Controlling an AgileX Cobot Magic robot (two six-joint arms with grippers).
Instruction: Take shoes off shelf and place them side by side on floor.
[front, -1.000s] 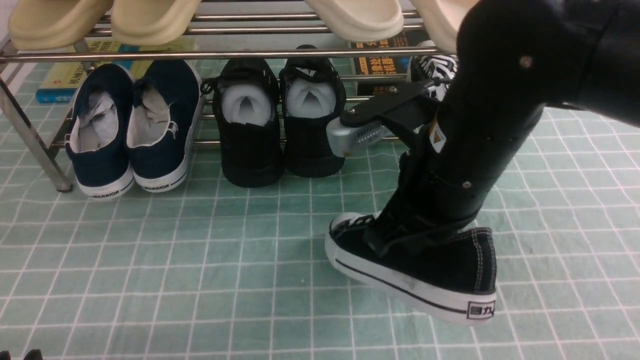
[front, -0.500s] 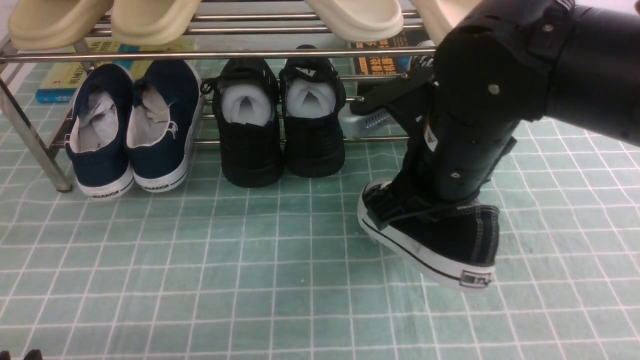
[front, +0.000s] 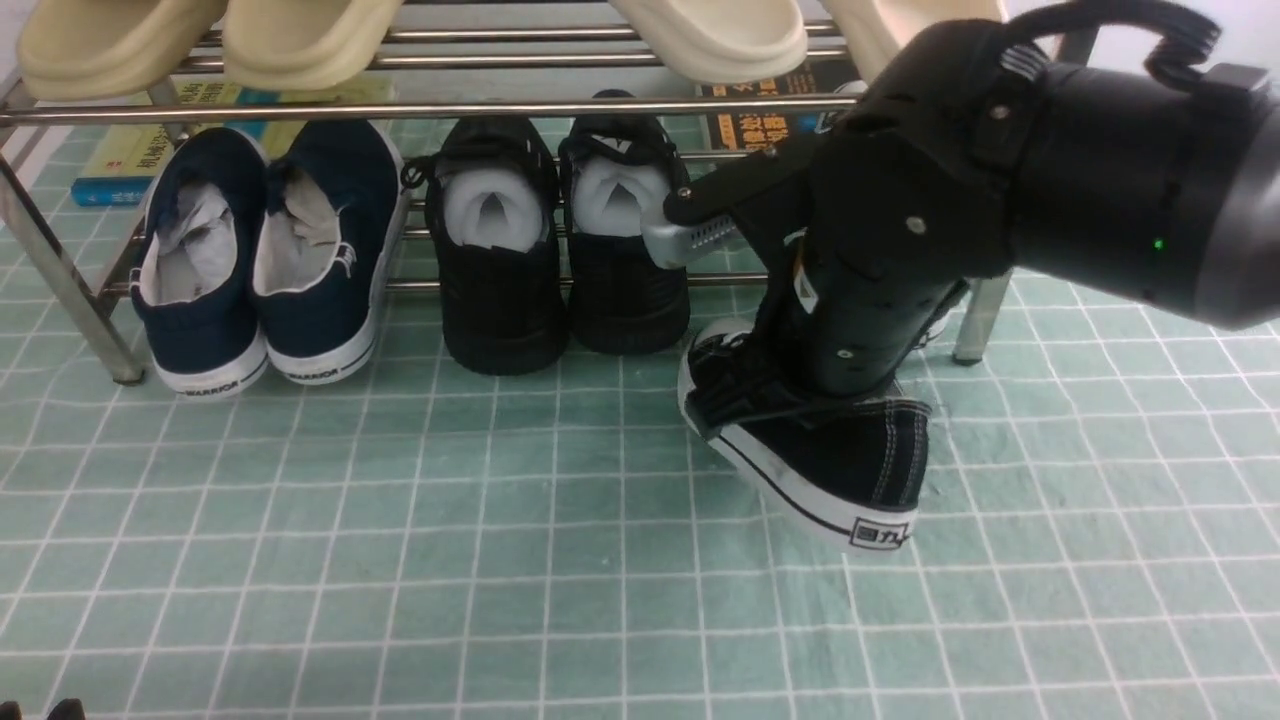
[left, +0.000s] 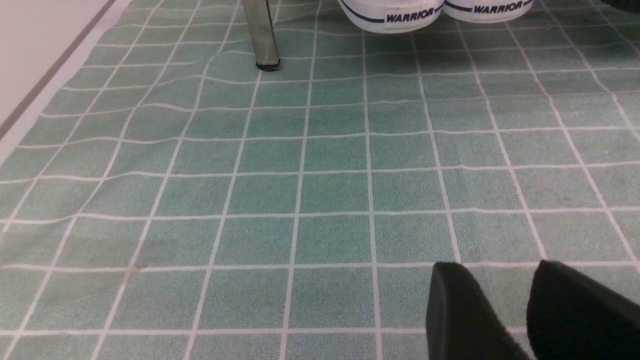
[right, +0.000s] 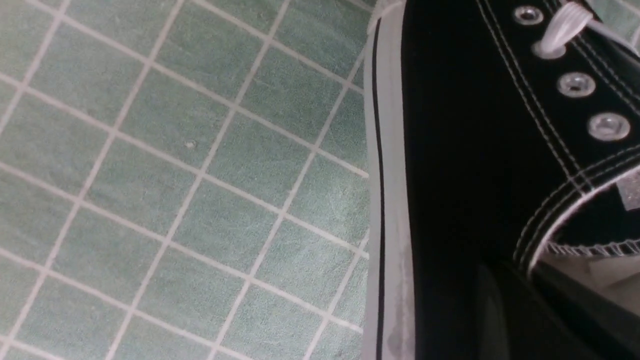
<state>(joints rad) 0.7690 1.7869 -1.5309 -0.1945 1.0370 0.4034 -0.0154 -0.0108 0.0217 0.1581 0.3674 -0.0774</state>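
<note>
One black canvas sneaker (front: 850, 460) with a white striped sole hangs tilted just above the pale green gridded floor (front: 400, 560), toe toward the shelf (front: 400, 108), in front of its right end. My right gripper (front: 800, 400) is shut on its side wall. In the right wrist view one finger lies outside the sneaker (right: 450, 150) and the other inside its opening. The pair's second sneaker is hidden behind my right arm. My left gripper (left: 500, 280) hovers low over bare floor (left: 300, 190), fingertips slightly apart, holding nothing.
Navy slip-ons (front: 260, 260) and all-black lace-up shoes (front: 560, 250) stand on the shelf's lower tier. Beige slippers (front: 200, 40) sit on the top tier. Books (front: 130, 150) lie behind. Shelf legs (front: 975, 320) slant down to the floor on both sides.
My right arm has carried the sneaker away from me toward the shelf and a little leftward, and its heel now sits nearer the all-black shoes. The left gripper looks unmoved.
</note>
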